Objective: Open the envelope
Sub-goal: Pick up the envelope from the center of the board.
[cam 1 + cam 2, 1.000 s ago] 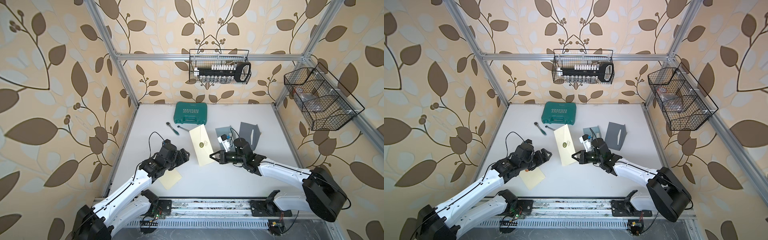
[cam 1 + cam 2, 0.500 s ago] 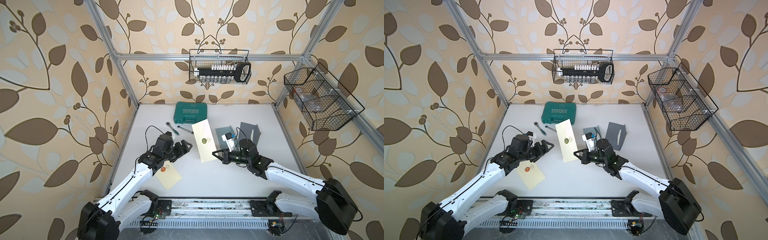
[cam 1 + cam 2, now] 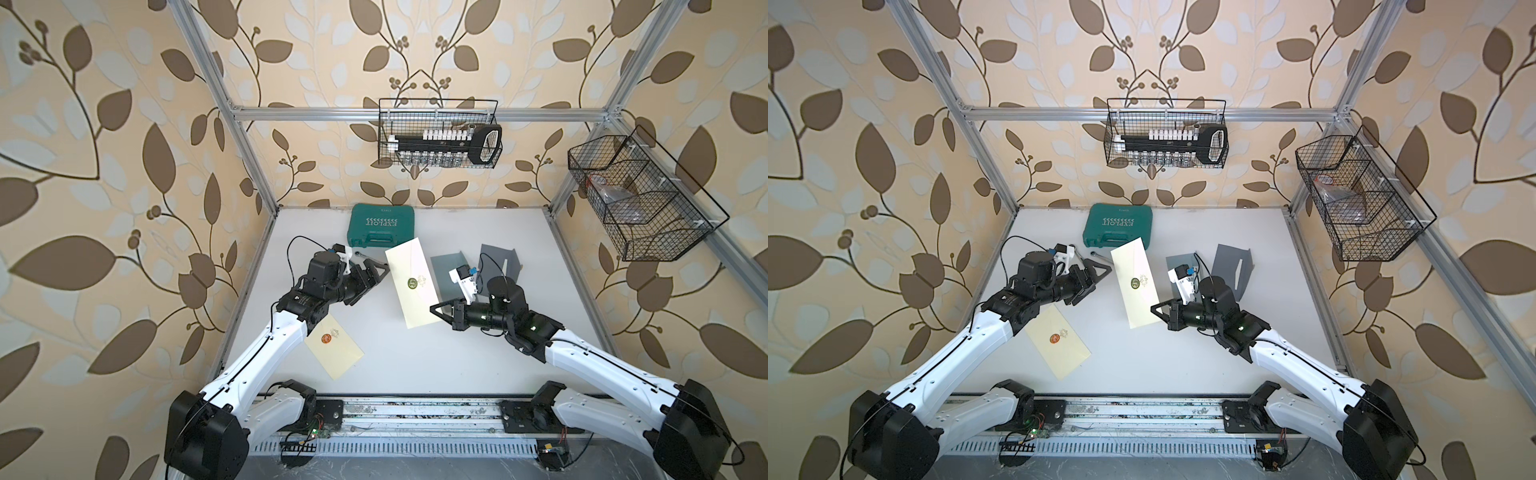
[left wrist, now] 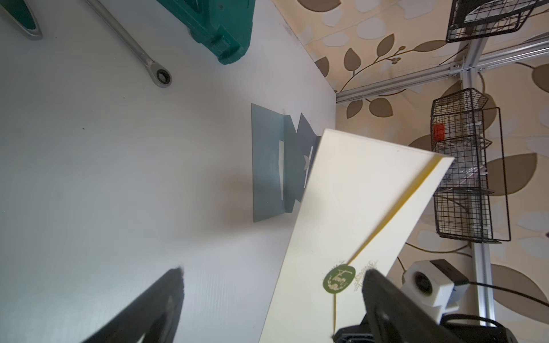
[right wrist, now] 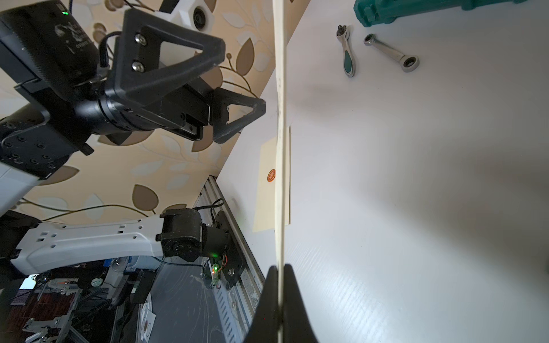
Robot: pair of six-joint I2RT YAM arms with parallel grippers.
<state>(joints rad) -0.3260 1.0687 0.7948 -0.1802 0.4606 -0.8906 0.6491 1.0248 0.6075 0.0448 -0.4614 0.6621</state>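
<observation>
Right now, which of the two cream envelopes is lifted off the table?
The green-sealed envelope, pinched by the right gripper; the orange-sealed envelope lies flat on the table.

The envelope [image 3: 415, 266] is a long cream rectangle closed by a round green seal [image 3: 412, 283] at mid-face. In the left wrist view a yellow lining shows along the flap edge [image 4: 410, 205], which runs up to the seal. The envelope is raised clear of the table [image 3: 415, 365] and tilted with its seal face upward. One lower corner is clamped between the closed fingers of the right gripper [image 5: 279, 274].
</observation>
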